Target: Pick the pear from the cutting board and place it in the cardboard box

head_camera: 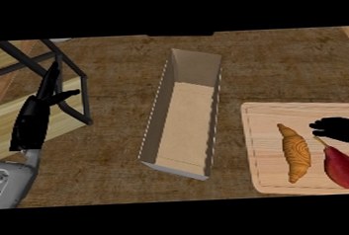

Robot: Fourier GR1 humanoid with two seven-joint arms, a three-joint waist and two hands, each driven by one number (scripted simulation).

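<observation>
Pear [342, 169] near cutting board [270, 135] right edge

— What carries everything here?

— A dark brown, mottled counter [277, 65] fills the view from the head camera.

— And what sits directly on it?

— An open cardboard box [179, 117], long and narrow, lies near the middle, its length running from the far side toward the near edge, slightly angled. To its right, well apart, a pale wooden cutting board [264, 135] rests flat at the counter's right edge. At the left, a black metal frame [72, 77] stands over light wooden boards [3, 58].
</observation>
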